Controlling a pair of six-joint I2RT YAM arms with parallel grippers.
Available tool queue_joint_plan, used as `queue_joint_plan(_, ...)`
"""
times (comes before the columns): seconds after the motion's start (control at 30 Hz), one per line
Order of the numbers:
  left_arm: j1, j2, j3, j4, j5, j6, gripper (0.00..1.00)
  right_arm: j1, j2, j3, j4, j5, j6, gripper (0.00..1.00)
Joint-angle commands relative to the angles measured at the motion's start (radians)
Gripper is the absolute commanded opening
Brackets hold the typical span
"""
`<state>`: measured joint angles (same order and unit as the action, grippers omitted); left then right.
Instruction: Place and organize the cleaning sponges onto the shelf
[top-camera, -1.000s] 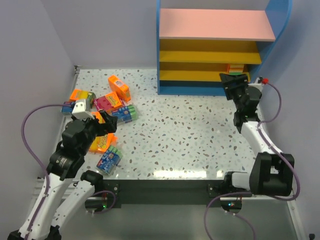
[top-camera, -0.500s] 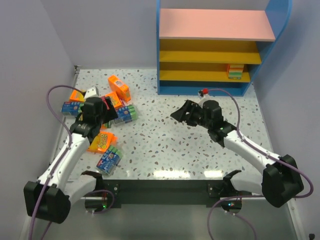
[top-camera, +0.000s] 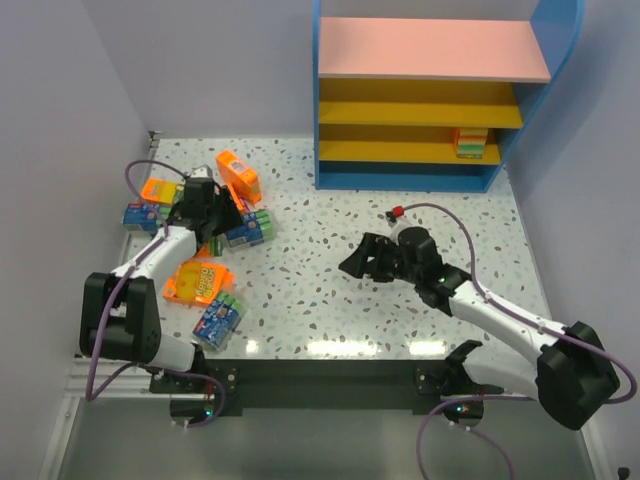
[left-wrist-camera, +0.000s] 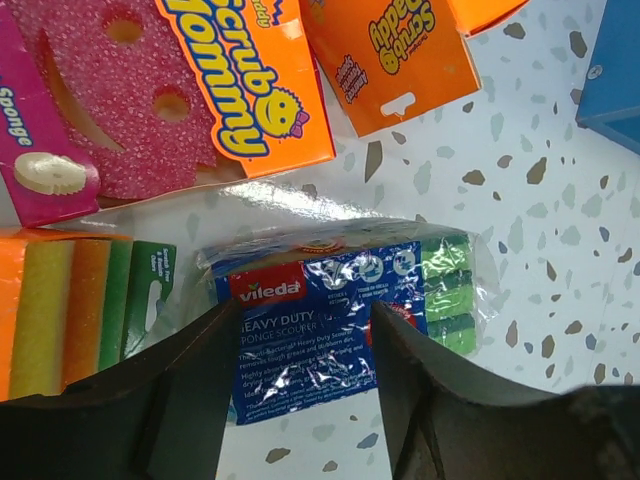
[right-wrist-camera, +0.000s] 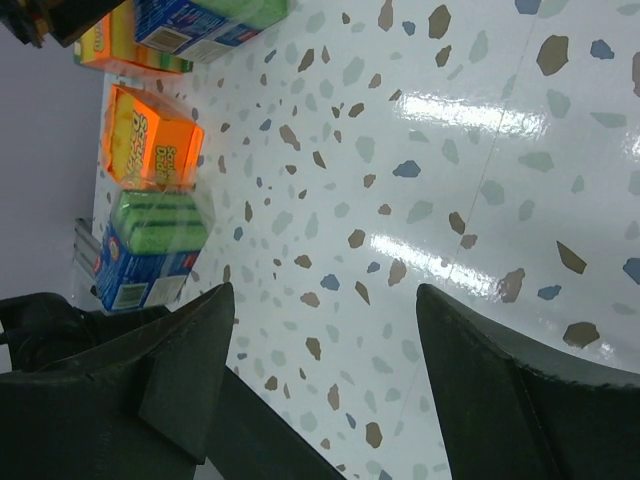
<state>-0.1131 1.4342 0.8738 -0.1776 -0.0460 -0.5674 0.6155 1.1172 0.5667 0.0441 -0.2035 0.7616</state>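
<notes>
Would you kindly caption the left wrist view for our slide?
Left fingers straddle a blue Vileda sponge pack beside orange packs and a pink sponge.

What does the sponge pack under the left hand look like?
Find the heap of packs at the table's left, away from the shelf. The left hand straddles one pack. It has a blue Vileda label and green sponges; its neighbours are an orange box and a pink sponge.
</notes>
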Motion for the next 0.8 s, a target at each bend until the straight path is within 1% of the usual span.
queue_joint_plan(0.0, 0.0, 0.047, 0.014, 0.078, 0.038, -0.022, 0.59, 0.006, -0.071, -0.008, -0.041, 0.032, -0.034, 0.77)
queue_joint_plan(0.07, -0.01, 0.052, -0.004, 0.078, 0.041, -0.025, 0.55, 0.004, -0.109, -0.008, -0.099, 0.053, -0.042, 0.78)
queue_joint_plan(0.23, -0.051, 0.035, -0.048, 0.087, 0.001, -0.008, 0.53, 0.006, -0.149, -0.004, -0.165, 0.085, -0.045, 0.79)
queue_joint_plan(0.3, -0.053, 0.055, -0.059, 0.113, 0.026, 0.0, 0.46, 0.006, -0.151, 0.001, -0.177, 0.099, -0.047, 0.8)
queue_joint_plan(0.33, -0.053, 0.063, -0.064, 0.124, 0.072, 0.009, 0.38, 0.006, -0.151, 0.004, -0.196, 0.113, -0.045, 0.8)
queue_joint_plan(0.37, -0.06, 0.069, -0.079, 0.156, 0.101, 0.012, 0.34, 0.004, -0.148, 0.012, -0.205, 0.14, -0.045, 0.8)
queue_joint_plan(0.4, -0.069, 0.084, -0.087, 0.162, 0.16, 0.015, 0.31, 0.004, -0.148, 0.018, -0.219, 0.156, -0.047, 0.8)
queue_joint_plan(0.43, -0.103, 0.091, -0.101, 0.206, 0.179, 0.021, 0.24, 0.004, -0.146, 0.027, -0.239, 0.17, -0.047, 0.81)
queue_joint_plan(0.5, -0.154, 0.117, -0.111, 0.256, 0.225, 0.038, 0.22, 0.004, -0.146, 0.038, -0.259, 0.2, -0.047, 0.81)
queue_joint_plan(0.53, -0.212, 0.127, -0.11, 0.265, 0.232, 0.049, 0.22, 0.004, -0.146, 0.048, -0.282, 0.222, -0.044, 0.82)
queue_joint_plan(0.57, -0.238, 0.141, -0.111, 0.291, 0.247, 0.05, 0.21, 0.004, -0.148, 0.051, -0.289, 0.236, -0.041, 0.82)
queue_joint_plan(0.6, -0.259, 0.17, -0.111, 0.312, 0.302, 0.052, 0.21, 0.003, -0.152, 0.055, -0.299, 0.266, -0.038, 0.82)
queue_joint_plan(0.63, -0.296, 0.186, -0.107, 0.341, 0.328, 0.052, 0.21, 0.003, -0.161, 0.059, -0.312, 0.28, -0.033, 0.83)
queue_joint_plan(0.7, -0.327, 0.233, -0.101, 0.383, 0.391, 0.054, 0.2, 0.001, -0.169, 0.07, -0.335, 0.327, -0.033, 0.83)
queue_joint_plan(0.73, -0.356, 0.248, -0.087, 0.41, 0.456, 0.066, 0.2, 0.0, -0.18, 0.079, -0.361, 0.344, -0.033, 0.84)
queue_joint_plan(0.77, -0.371, 0.264, -0.075, 0.415, 0.483, 0.075, 0.2, -0.002, -0.184, 0.085, -0.377, 0.366, -0.033, 0.84)
